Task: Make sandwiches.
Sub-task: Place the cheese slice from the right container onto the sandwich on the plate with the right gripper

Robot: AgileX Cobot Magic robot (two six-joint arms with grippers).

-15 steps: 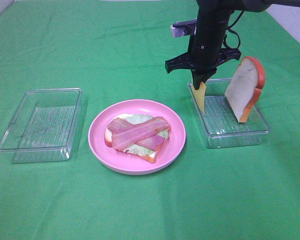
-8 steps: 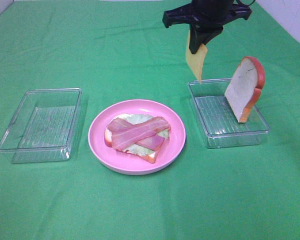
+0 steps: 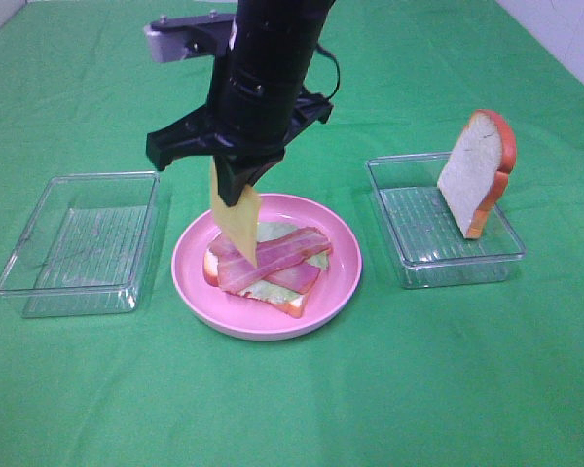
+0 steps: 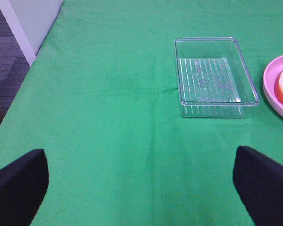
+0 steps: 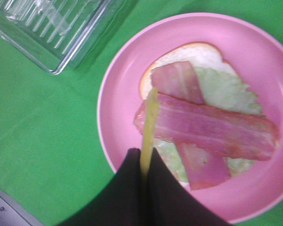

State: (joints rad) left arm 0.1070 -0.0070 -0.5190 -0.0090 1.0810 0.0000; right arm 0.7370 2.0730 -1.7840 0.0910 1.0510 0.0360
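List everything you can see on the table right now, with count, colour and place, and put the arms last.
pink plate: one, pink, centre of the green cloth
open sandwich: one, white bread with pale green lettuce and crossed pink-red bacon strips, on the plate
cheese slice: one, yellow, hanging on edge from the right gripper above the sandwich
bread slice: one, white with orange-brown crust, standing in the right tray
right tray: one, clear plastic, right of the plate
left tray: one, clear plastic, left of the plate
right gripper: black, shut on the cheese slice, above the plate
left gripper: black, open, holding nothing, above bare cloth
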